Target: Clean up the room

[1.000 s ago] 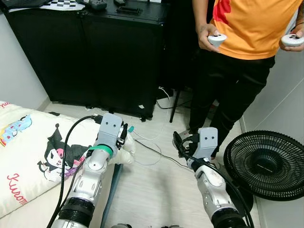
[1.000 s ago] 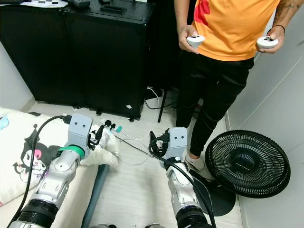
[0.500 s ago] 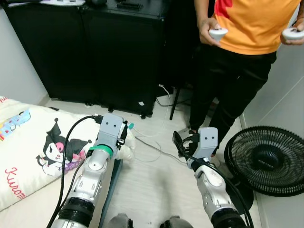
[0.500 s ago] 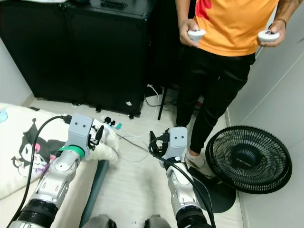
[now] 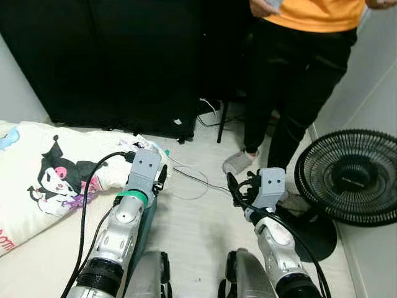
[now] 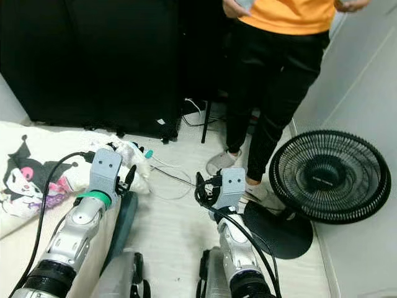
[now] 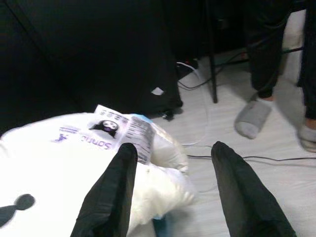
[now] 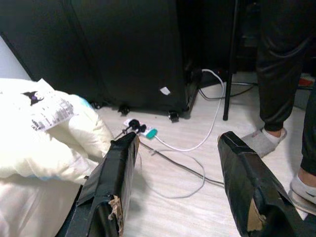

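A white duvet (image 5: 56, 180) printed with a cartoon character lies on a bed at my left, its tagged corner (image 7: 123, 131) bunched up. My left gripper (image 5: 161, 179) hovers open just above and beside that corner, with nothing between its fingers (image 7: 116, 187). My right gripper (image 5: 234, 186) is open and empty as well, held over the pale floor at mid-room. Past its fingers (image 8: 247, 182) a white cable (image 8: 192, 143) and a plug strip (image 8: 140, 129) lie loose on the floor.
A tall black cabinet (image 5: 111, 56) closes off the far side. A person (image 5: 298, 62) in black trousers and an orange shirt stands ahead on the right. A black floor fan (image 5: 350, 177) leans by the right wall. A teal mat edge (image 6: 124, 214) shows under the duvet.
The whole picture has slid upward as the camera tipped down and moved. My feet now show at the lower edge. Both arms have moved lower with fingers open.
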Available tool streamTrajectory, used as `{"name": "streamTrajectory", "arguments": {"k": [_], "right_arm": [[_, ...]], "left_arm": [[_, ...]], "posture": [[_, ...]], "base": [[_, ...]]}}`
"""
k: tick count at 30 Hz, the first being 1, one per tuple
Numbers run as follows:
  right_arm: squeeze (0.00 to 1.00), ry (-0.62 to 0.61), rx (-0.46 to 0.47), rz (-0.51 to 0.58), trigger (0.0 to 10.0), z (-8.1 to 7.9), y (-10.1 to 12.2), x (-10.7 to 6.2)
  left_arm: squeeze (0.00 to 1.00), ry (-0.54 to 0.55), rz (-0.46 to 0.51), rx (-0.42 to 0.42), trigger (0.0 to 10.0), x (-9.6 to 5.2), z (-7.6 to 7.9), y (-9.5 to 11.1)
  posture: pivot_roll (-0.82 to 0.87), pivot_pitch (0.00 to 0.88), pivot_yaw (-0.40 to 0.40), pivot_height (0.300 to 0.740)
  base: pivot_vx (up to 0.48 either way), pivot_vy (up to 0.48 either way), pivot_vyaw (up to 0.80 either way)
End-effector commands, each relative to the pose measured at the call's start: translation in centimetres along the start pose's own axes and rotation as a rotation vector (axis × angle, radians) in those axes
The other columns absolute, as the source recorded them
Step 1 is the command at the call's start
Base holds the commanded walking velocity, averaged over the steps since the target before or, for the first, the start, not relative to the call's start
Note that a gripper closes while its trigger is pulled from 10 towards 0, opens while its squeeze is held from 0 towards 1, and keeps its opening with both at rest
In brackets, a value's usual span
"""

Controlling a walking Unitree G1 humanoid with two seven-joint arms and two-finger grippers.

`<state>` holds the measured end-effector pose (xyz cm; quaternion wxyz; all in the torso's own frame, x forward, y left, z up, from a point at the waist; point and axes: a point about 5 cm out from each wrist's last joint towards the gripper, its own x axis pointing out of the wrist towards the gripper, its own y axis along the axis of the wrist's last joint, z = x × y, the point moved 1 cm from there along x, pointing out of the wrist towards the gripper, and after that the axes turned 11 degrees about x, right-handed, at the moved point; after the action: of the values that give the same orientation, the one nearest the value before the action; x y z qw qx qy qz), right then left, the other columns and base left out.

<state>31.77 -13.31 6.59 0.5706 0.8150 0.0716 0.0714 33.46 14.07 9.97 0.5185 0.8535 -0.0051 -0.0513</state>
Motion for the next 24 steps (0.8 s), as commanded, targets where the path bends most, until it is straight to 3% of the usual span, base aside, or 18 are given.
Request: {"name": "streamTrajectory", "arguments": {"k": [1,4,7,8,11,14,16,17,18,20,24], "right_arm": [[0.0,-0.004,0.014,0.009,10.0,0.3,0.3,-0.1],[0.0,0.072,0.045,0.039,10.0,-0.1,1.5,0.4],[0.0,0.1,0.058,0.044,10.0,-0.4,1.9,0.6],[0.0,0.122,0.066,0.034,10.0,-0.7,1.9,1.0],[0.0,0.133,0.055,0.013,10.0,-1.0,1.8,1.4],[0.0,0.16,0.03,-0.015,10.0,-1.7,1.7,2.1],[0.0,0.167,0.029,-0.015,10.0,-1.9,1.7,2.2],[0.0,0.181,0.032,-0.015,10.0,-2.2,1.8,2.3],[0.0,0.181,0.032,-0.015,10.0,-2.2,1.8,2.3],[0.0,0.208,0.039,-0.02,10.0,-2.9,1.6,2.2],[0.0,0.228,0.05,-0.027,10.0,-3.5,1.2,1.7]], "left_arm": [[0.0,0.026,-0.011,0.035,10.0,0.3,-0.6,0.0],[0.0,0.076,-0.014,0.093,10.0,0.9,-2.7,0.5],[0.0,0.099,-0.022,0.125,10.0,1.1,-3.6,0.5],[0.0,0.116,-0.058,0.179,10.0,1.2,-4.8,-0.4],[0.0,0.127,-0.098,0.212,10.0,1.2,-5.8,-1.4],[0.0,0.139,-0.175,0.31,10.0,1.3,-7.4,-3.2],[0.0,0.137,-0.18,0.323,10.0,1.3,-7.6,-3.4],[0.0,0.135,-0.182,0.384,10.0,1.8,-8.0,-3.2],[0.0,0.135,-0.182,0.384,10.0,1.8,-8.0,-3.2],[0.0,0.125,-0.181,0.513,10.0,2.8,-8.8,-2.6],[0.0,0.102,-0.185,0.609,10.0,3.8,-9.5,-1.6]], "posture": [[0.03,0.067,0.038,0.615],[0.04,0.08,0.04,0.615],[0.05,0.092,0.042,0.615],[0.05,0.102,0.041,0.615],[0.06,0.109,0.042,0.615],[0.07,0.128,0.036,0.615],[0.07,0.128,0.036,0.615],[0.07,0.135,0.034,0.615],[0.07,0.135,0.034,0.615],[0.07,0.144,0.035,0.615],[0.05,0.159,0.044,0.615]], "base": [[0.0,0.0,0.0],[0.0,0.0,0.0],[0.0,0.0,0.0],[0.0,0.0,0.0],[0.0,0.0,0.0],[0.0,0.0,0.0],[0.0,0.0,0.0],[0.0,0.0,0.0],[0.0,0.0,0.0],[0.0,0.0,0.0],[0.0,0.0,0.0]]}}
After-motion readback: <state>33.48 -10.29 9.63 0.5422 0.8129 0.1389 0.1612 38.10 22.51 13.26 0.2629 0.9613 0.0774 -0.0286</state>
